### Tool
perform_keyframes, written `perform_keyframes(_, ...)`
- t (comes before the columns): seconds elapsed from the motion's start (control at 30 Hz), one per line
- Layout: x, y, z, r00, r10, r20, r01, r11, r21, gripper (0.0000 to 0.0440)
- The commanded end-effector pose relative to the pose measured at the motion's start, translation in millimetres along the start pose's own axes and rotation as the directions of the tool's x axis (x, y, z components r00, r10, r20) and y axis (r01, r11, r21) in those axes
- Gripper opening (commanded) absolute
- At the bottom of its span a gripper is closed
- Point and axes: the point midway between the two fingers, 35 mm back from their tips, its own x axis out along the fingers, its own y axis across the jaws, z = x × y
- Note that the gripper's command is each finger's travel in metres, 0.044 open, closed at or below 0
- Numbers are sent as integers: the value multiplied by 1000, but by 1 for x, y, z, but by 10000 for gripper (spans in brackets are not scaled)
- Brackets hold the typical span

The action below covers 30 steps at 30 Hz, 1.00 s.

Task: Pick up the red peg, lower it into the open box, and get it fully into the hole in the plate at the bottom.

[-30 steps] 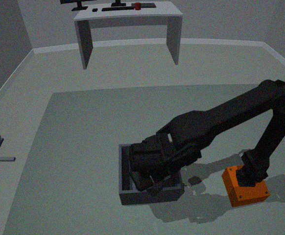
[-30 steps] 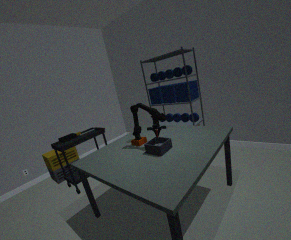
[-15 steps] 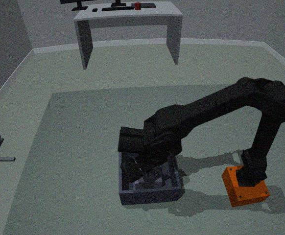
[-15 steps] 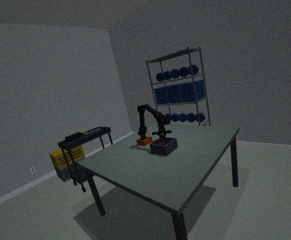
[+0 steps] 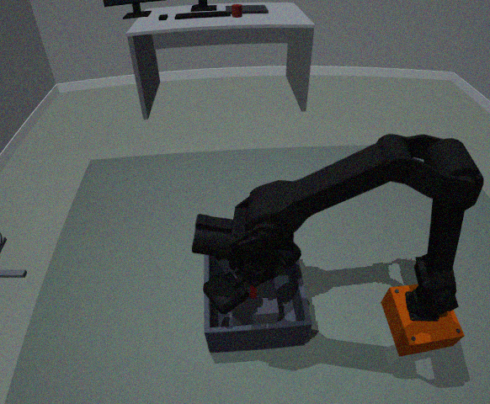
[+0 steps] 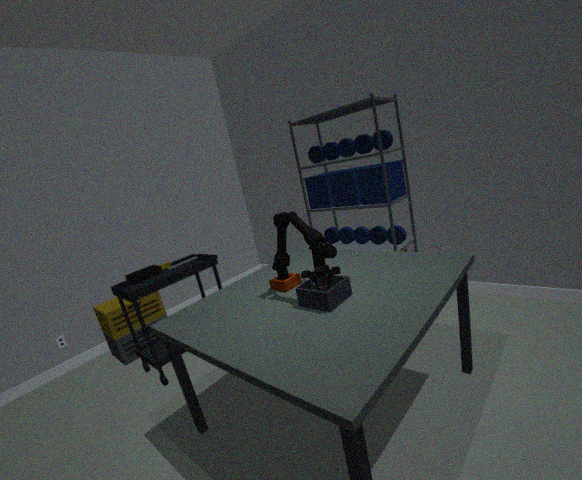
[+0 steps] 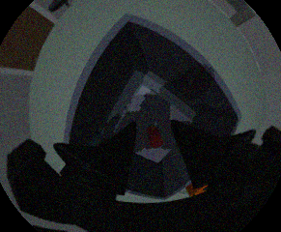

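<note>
Your black parallel-jaw gripper [image 6: 323,283] [image 7: 154,124] reaches down into the open, dark grey square box [image 5: 257,331] [image 6: 314,299] [image 7: 98,60], its two dark fingers standing partly apart, with a visible gap between them. The red peg [image 5: 252,291] [image 6: 323,286] [image 7: 154,137] is inside the box, a small patch of red framed between your fingers in the wrist view and beside the dark hand from above. The hand is released, its fingers spread to either side of the peg rather than clenched on it. Beneath, the pale grey square plate [image 5: 268,307] [image 7: 154,154] shows in part on the box's floor; you cannot tell from these angles how deep the peg sits in the plate's hole, which is hidden. Beside the box, apart from it, the bright orange block-shaped base [image 5: 432,337] [image 6: 285,283] [image 7: 196,189] carries the black jointed arm [image 5: 345,176] [image 6: 281,240], which arches over to the box's interior.
</note>
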Motion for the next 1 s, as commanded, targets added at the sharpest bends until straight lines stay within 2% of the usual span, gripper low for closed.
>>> perform_keyframes(0.0, -8, 9, 13, 1000, 31, -3, -31, 1000, 0, 303)
perform_keyframes(0.17, -15, 22, 28, 998, 65, -24, -65, 998, 3, 429)
perform_keyframes(0.2, -16, 25, 31, 997, 74, -28, -74, 997, 3, 440)
perform_keyframes(0.67, -43, 75, 64, 975, 222, -31, -222, 975, -10, 440)
perform_keyframes(0.97, -43, 76, 64, 974, 225, -30, -225, 974, -10, 440)
